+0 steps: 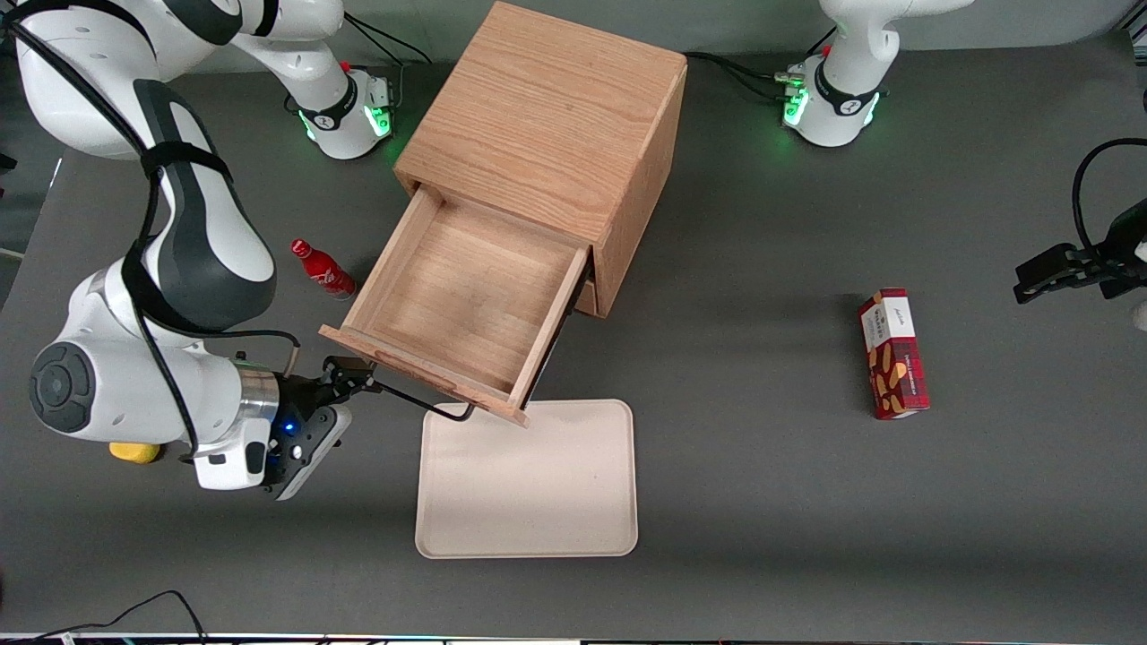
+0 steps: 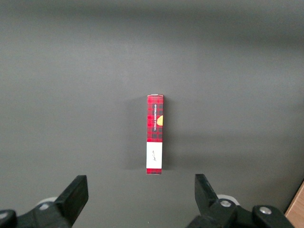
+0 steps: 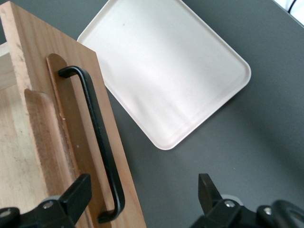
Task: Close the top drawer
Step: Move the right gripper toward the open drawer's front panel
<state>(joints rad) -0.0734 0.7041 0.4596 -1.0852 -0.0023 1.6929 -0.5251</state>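
The light oak cabinet (image 1: 547, 116) stands mid-table. Its top drawer (image 1: 457, 296) is pulled far out and is bare inside. The thin black wire handle (image 1: 421, 405) runs along the drawer front. My right gripper (image 1: 354, 376) is open at the handle's end toward the working arm's end of the table. In the right wrist view the gripper (image 3: 142, 190) straddles the handle's end (image 3: 97, 128): one finger lies over the drawer front (image 3: 28, 71), the other over the table. The fingers hold nothing. The lower drawer is hidden under the top one.
A cream tray (image 1: 529, 479) lies on the table in front of the open drawer, also in the right wrist view (image 3: 161, 66). A red bottle (image 1: 323, 269) lies beside the drawer. A red biscuit box (image 1: 893, 354) lies toward the parked arm's end. A yellow object (image 1: 134, 452) sits under my arm.
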